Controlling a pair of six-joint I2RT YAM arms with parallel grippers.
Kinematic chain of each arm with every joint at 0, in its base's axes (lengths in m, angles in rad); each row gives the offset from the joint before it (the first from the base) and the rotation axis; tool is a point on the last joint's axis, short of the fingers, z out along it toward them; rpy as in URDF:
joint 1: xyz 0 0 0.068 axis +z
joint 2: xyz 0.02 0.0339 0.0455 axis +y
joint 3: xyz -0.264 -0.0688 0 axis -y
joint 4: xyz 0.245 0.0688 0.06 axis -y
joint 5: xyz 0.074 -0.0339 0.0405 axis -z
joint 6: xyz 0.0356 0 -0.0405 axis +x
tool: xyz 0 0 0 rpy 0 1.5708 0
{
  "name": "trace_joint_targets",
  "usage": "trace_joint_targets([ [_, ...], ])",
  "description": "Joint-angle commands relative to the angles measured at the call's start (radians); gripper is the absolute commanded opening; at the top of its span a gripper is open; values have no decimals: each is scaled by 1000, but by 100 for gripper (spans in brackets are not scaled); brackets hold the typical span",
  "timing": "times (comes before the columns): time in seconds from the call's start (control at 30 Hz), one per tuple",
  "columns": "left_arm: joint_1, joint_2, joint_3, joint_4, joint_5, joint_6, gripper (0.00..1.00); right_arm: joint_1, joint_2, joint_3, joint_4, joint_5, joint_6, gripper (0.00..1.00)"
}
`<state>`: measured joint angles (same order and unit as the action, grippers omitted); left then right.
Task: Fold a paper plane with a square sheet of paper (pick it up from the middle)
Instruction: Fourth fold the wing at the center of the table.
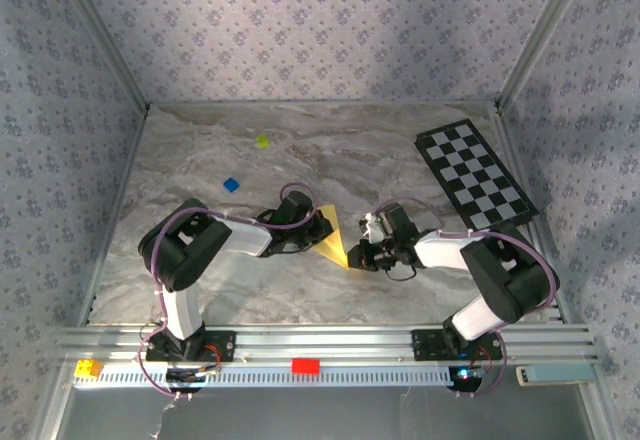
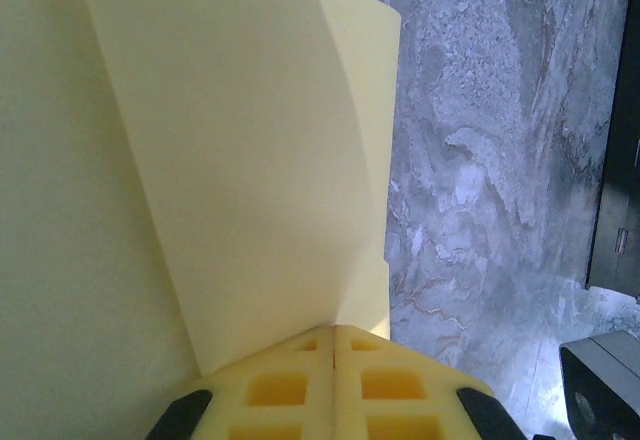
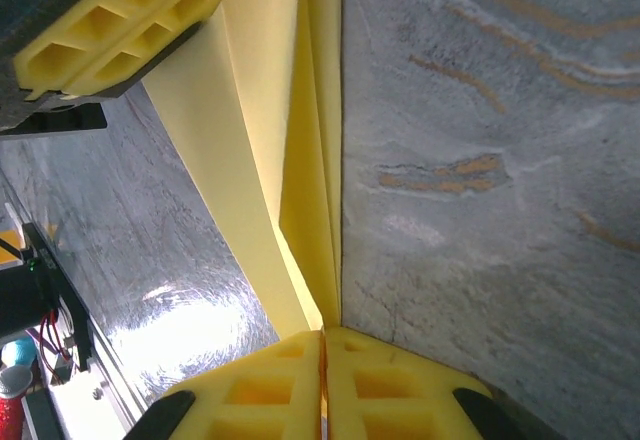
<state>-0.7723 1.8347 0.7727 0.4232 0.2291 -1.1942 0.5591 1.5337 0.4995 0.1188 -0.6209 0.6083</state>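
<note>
Table: marble top, walled in. Work sits mid-table, near the arm bases.

Left arm and right arm both bent inward, wrists facing each other across the paper. Judged: set this way so each can take an opposite end.

Board: checkered, far right, well apart from the work.

Paper: yellow, between the two wrists, resting on the table top. From above it reads as a triangle, so some folding looks done; not a finished dart. The left wrist view shows layers curling up from the tips; the right wrist view shows a narrow folded stack running into the tips.

Left gripper: jaws together, clamped on the paper's edge. Likely the anchor.

Right gripper: jaws together, pinching the folded edges at the other end, probably to press or hold a crease.

Blue block and yellow-green block: far side, untouched.
</note>
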Motion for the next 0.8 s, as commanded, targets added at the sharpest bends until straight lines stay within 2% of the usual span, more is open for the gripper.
trace_joint_targets([
  [0.0,8,22,-22,-44,-8,2,0,12,33,-35,-125,-11,-27,9],
  [0.2,8,19,-26,-44,-7,5,0,-5,-46,-4,-175,8,-17,20],
  [0.47,8,14,-32,-44,-7,7,0,-44,-141,100,-233,-18,-19,26],
  [0.57,8,12,-33,-44,-8,8,0,-44,-108,138,-202,-67,-3,24],
  [0.77,7,12,-35,-41,-8,7,0,-10,8,217,-153,-93,13,6],
])
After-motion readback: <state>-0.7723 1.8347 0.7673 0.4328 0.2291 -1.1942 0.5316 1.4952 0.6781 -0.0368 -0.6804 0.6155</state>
